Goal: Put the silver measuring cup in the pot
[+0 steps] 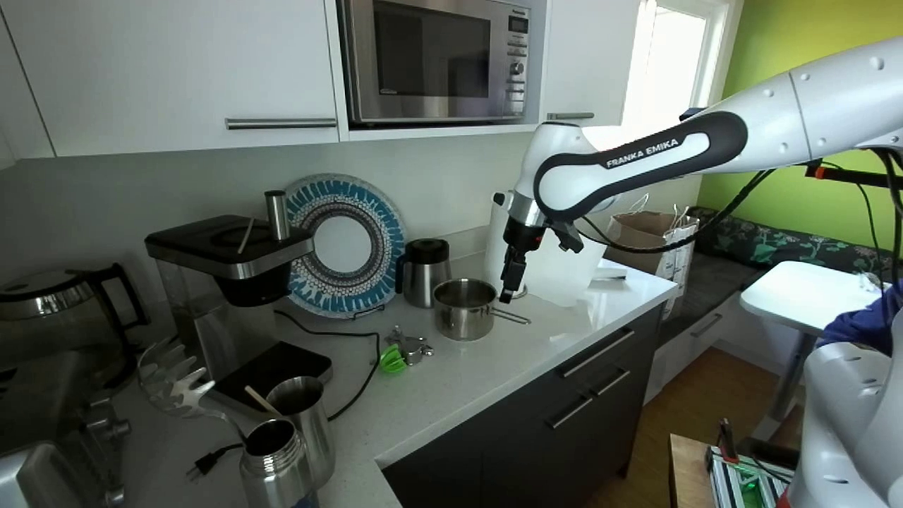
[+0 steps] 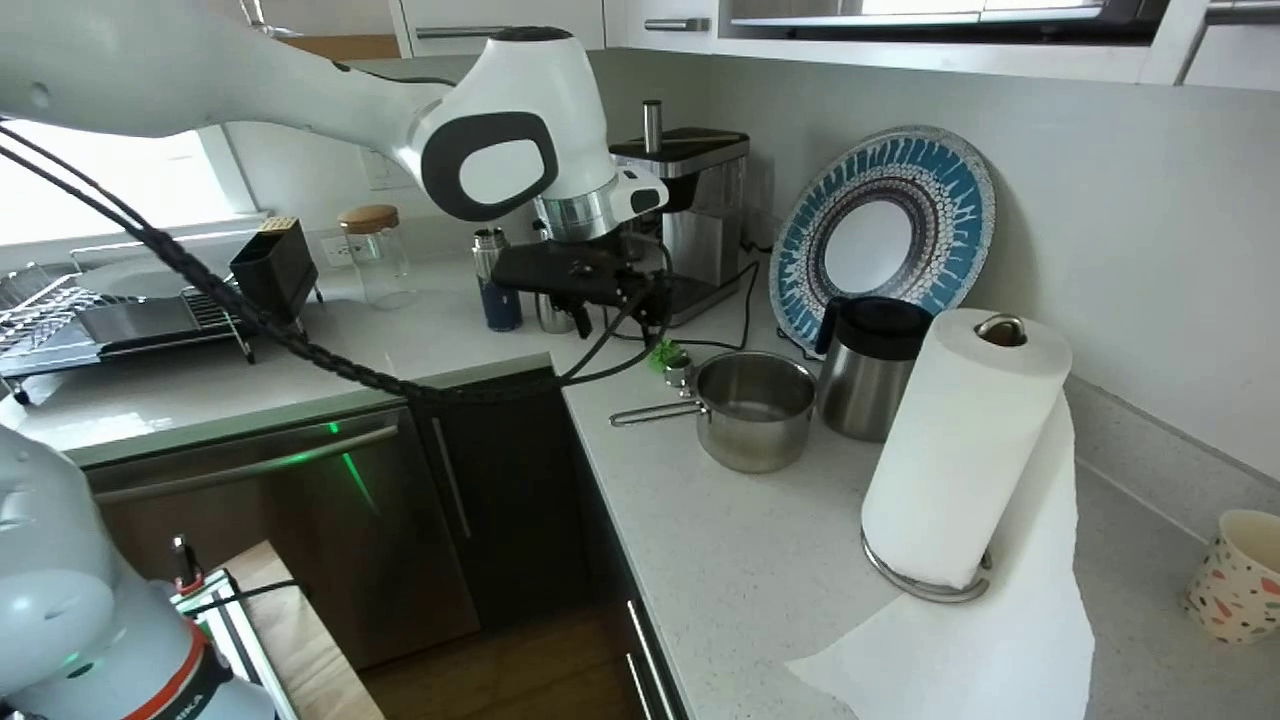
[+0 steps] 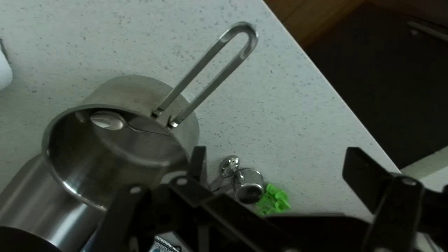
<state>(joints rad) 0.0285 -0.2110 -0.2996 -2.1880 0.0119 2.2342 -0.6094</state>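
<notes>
The jaws are released and spread wide. In the wrist view the two dark fingers (image 3: 198,162) of the black gripper (image 3: 275,162) stand well apart, the white speckled countertop (image 1: 451,381) showing between them, and one finger comes close to the counter's front edge. The white-and-black arm (image 1: 635,169) reaches over the counter in both exterior views.

The small shiny silver measuring cup (image 3: 247,180) is on the countertop, outside the pot, on the side toward the inner corner where the two counter runs meet. Whether it sits upright or tipped cannot be told. A silver spoon with an oval bowl (image 3: 230,165) and a bright green cluster of small rounded pieces (image 3: 276,200) lie just beside it.

The squat, round, shiny steel pot (image 1: 463,321) stands upright between the back wall and the front edge, its looped steel handle (image 3: 217,81) pointing toward the front edge. Inside shows what looks like a thin-handled silver spoon (image 3: 107,120).

Nearer the back edge, just beside the pot, stands a steel pitcher with a black lid and handle (image 1: 429,279). A large round blue-and-white patterned plate (image 1: 343,244) leans near the back wall, and a black-and-steel coffee maker (image 1: 250,286) occupies the back corner. In an exterior view, a white paper towel roll (image 2: 960,450) trails a loose sheet over the counter, and a cream cup with coloured spots (image 2: 1235,575) stands near the back edge.
</notes>
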